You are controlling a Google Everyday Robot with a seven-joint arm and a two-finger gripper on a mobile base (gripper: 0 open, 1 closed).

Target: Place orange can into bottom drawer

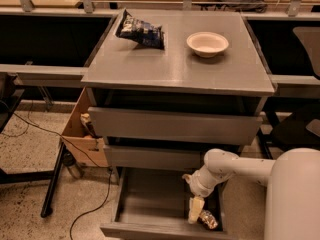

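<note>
The bottom drawer point(150, 204) is pulled out, a shallow grey tray below two shut drawers. The orange can point(210, 219), crinkled and gold-brown, lies on the drawer floor in the front right corner. My gripper point(196, 210) points down into the drawer just left of the can, with its pale fingers point(195, 211) open and beside the can rather than around it. My white arm reaches in from the lower right.
A dark blue chip bag point(141, 31) and a white bowl point(207, 43) sit on the cabinet top point(175, 71). A cardboard box point(82, 134) stands on the floor to the left, with a cable and a black stand leg near it.
</note>
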